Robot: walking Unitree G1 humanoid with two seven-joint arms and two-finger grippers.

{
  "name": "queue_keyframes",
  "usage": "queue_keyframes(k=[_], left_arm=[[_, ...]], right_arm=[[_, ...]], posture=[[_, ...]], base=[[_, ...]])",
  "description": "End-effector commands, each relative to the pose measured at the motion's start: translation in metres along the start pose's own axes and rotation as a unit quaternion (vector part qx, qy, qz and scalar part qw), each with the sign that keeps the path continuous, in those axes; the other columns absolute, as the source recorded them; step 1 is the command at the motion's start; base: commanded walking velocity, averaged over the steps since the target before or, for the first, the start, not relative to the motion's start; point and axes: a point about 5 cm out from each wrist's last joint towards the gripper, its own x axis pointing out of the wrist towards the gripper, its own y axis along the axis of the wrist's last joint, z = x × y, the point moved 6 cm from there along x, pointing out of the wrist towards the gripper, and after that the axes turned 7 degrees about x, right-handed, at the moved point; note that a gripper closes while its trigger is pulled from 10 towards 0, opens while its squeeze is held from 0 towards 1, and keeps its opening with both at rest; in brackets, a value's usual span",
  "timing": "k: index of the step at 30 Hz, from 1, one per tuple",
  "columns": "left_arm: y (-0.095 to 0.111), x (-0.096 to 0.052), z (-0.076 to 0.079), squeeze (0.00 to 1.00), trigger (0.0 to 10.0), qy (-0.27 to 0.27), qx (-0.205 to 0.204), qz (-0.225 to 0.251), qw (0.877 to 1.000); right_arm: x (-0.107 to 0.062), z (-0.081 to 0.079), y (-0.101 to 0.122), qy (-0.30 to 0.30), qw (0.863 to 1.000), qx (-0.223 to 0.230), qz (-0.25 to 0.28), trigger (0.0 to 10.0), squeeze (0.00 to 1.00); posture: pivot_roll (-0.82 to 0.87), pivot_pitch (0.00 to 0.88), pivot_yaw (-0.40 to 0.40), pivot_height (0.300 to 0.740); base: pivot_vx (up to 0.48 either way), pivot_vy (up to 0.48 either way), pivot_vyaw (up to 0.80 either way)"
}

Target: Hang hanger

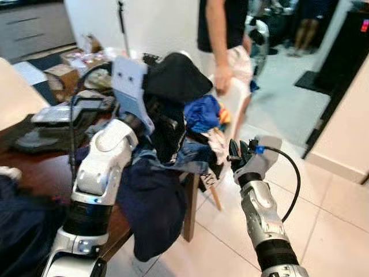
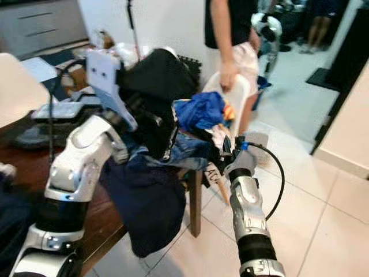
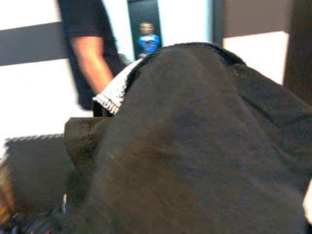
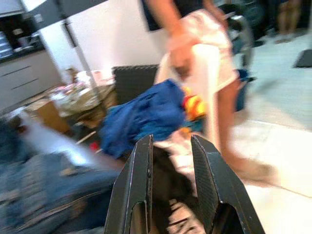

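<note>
Garment [image 1: 176,78], black, drapes left pincer, grip unclear; right pincer [image 4: 170,146] narrowly parted nr clothes pile [image 1: 202,112].

In your right wrist view, the right gripper [image 4: 171,146] has its two black fingers [image 4: 138,180] parted, with a gap between them, and nothing is held there. Just beyond the fingertips you see a blue garment [image 4: 141,117] lying on a pile of clothes, and beside it something small in yellow and red [image 4: 194,105]. A denim piece [image 4: 53,190] is near the fingers, blurred. Behind the pile stands a person [image 4: 195,44], one hand [image 4: 179,51] resting on a white chair back [image 4: 207,83]. The floor [image 4: 282,146] is of pale tiles. A grey cabinet [image 4: 24,78] stands against the far wall.
</note>
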Motion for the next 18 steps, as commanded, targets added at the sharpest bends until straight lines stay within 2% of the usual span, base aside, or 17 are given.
queue_keyframes(k=[1, 3, 5, 6, 7, 11, 13, 14, 16, 18], left_arm=[[-0.004, 0.000, 0.003, 0.00, 10.0, -0.005, 0.010, -0.005, 1.000], [-0.008, 0.002, 0.002, 0.00, 10.0, 0.000, 0.009, -0.014, 1.000], [-0.017, -0.004, -0.012, 0.00, 10.0, 0.054, -0.034, -0.033, 0.997], [-0.017, -0.004, -0.012, 0.00, 10.0, 0.054, -0.034, -0.033, 0.997], [-0.022, -0.009, -0.020, 0.00, 10.0, 0.083, -0.061, -0.042, 0.994], [-0.023, -0.019, -0.021, 0.00, 10.0, 0.095, -0.056, -0.050, 0.993], [-0.018, -0.024, -0.023, 0.00, 10.0, 0.099, -0.037, -0.045, 0.993], [-0.018, -0.024, -0.023, 0.00, 10.0, 0.099, -0.037, -0.045, 0.993], [-0.014, -0.027, -0.029, 0.00, 10.0, 0.110, -0.037, -0.039, 0.992], [-0.014, -0.031, -0.041, 0.00, 10.0, 0.146, -0.044, -0.041, 0.987]], right_arm=[[-0.002, 0.004, -0.002, -0.007, 1.000, -0.003, -0.005, 10.0, 0.00], [-0.003, 0.007, -0.001, -0.010, 1.000, -0.005, -0.005, 10.0, 0.00], [-0.007, 0.013, -0.003, -0.023, 1.000, -0.005, -0.008, 10.0, 0.00], [-0.007, 0.013, -0.003, -0.023, 1.000, -0.005, -0.008, 10.0, 0.00], [-0.009, 0.014, -0.003, -0.027, 1.000, -0.001, -0.008, 10.0, 0.00], [-0.011, 0.013, -0.005, -0.013, 1.000, -0.009, -0.011, 10.0, 0.00], [-0.006, 0.002, 0.003, 0.015, 1.000, -0.017, 0.002, 10.0, 0.00], [-0.006, 0.002, 0.003, 0.015, 1.000, -0.017, 0.002, 10.0, 0.00], [-0.004, -0.013, 0.008, 0.045, 0.999, -0.021, 0.007, 10.0, 0.00], [-0.001, -0.030, 0.009, 0.087, 0.996, -0.027, 0.002, 10.0, 0.00]], posture=[[-0.08, 0.000, 0.037, 0.740], [-0.08, 0.000, 0.037, 0.740], [-0.09, 0.000, 0.033, 0.740], [-0.09, 0.000, 0.033, 0.740], [-0.08, 0.000, 0.025, 0.740], [-0.06, 0.002, 0.016, 0.740], [-0.05, 0.000, -0.014, 0.740], [-0.05, 0.000, -0.014, 0.740], [-0.05, 0.000, -0.023, 0.740], [-0.04, 0.000, -0.050, 0.740]], base=[[0.000, 0.000, -0.80], [0.000, 0.000, -0.80], [0.000, 0.000, -0.80], [0.000, 0.000, -0.80], [0.000, 0.000, -0.80], [0.000, 0.000, -0.80], [0.000, 0.000, -0.80], [0.000, 0.000, -0.80], [0.000, 0.000, -0.80], [0.000, 0.000, -0.80]])
